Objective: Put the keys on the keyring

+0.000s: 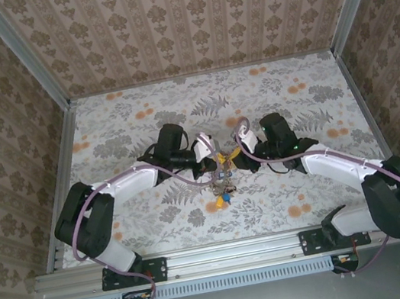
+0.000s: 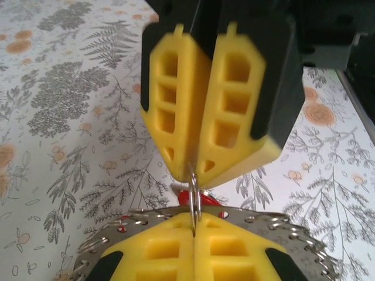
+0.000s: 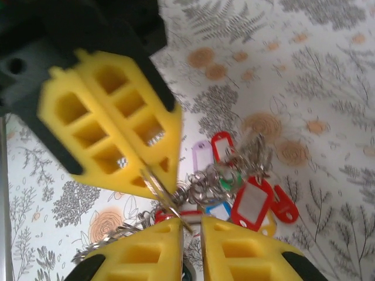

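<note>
on the flowered bench (image 1: 126,124) the left arm reaches in from the left, and its tool (image 1: 214,161) meets the other one just above the middle of the bench. in the left wrist view this left tool (image 2: 194,225) has its yellow fingers (image 2: 158,249) pressed tight together, with a thin wire loop (image 2: 195,196) standing upright in the seam between them, so it is pinched on that loop. the right wrist view agrees: the left tool (image 3: 157,182) comes in from the upper left, closed, with the same loop (image 3: 153,178) at its tip

in the middle, directly under the two tools, lies the bunch. the keyring (image 2: 296,231) shows as a silver band with small rings along its rim, curving behind the left tool's fingers and just above the bench. the keys (image 3: 252,202) hang in a cluster just right of the fingertips, with red, purple, blue, green and yellow tags tangled among small metal rings. from above, the keys (image 1: 222,198) sit just near of the tool tips

to the right, the right tool (image 3: 191,221) has its fingers a narrow way apart, with wire running into the gap; whether it pinches that wire i cannot tell. seen from the left wrist, the right tool (image 2: 194,171) points down at the loop, tip to tip with the left one. from above, the right tool (image 1: 233,161) comes in from the right
</note>
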Robot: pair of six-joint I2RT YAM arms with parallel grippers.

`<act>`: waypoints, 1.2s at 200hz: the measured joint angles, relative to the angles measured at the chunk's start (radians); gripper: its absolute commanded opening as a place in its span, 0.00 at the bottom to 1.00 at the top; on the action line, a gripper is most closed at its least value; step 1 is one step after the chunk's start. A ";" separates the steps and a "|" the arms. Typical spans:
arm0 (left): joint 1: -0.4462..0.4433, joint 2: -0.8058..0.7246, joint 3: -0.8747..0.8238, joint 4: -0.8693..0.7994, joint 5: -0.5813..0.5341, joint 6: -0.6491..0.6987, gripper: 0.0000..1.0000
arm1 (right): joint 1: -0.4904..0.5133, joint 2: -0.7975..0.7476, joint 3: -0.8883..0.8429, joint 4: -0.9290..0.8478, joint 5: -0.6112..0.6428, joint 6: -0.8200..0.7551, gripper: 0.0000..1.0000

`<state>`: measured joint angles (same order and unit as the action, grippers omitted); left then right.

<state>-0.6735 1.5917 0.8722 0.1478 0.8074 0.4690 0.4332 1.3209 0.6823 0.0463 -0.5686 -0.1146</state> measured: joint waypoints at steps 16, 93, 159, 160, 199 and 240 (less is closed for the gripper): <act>0.000 0.000 -0.025 0.057 0.000 -0.033 0.00 | -0.004 0.017 -0.002 0.007 0.017 0.053 0.22; -0.028 0.001 -0.046 0.131 -0.016 -0.073 0.00 | -0.062 0.005 -0.014 0.021 0.102 0.226 0.02; -0.035 0.008 -0.046 0.168 -0.035 -0.084 0.00 | -0.071 -0.103 -0.041 -0.002 0.096 0.279 0.18; -0.035 0.008 -0.046 0.168 -0.035 -0.085 0.00 | -0.071 -0.109 -0.042 0.000 0.092 0.281 0.18; -0.040 0.008 -0.046 0.169 -0.038 -0.084 0.00 | -0.069 -0.126 -0.025 0.046 -0.025 0.283 0.16; -0.040 0.008 -0.046 0.175 -0.040 -0.085 0.00 | -0.058 -0.010 -0.002 0.063 -0.055 0.317 0.09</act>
<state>-0.7132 1.6001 0.8261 0.3229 0.7677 0.3840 0.3752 1.3113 0.6800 0.1093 -0.6239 0.2020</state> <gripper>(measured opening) 0.041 0.095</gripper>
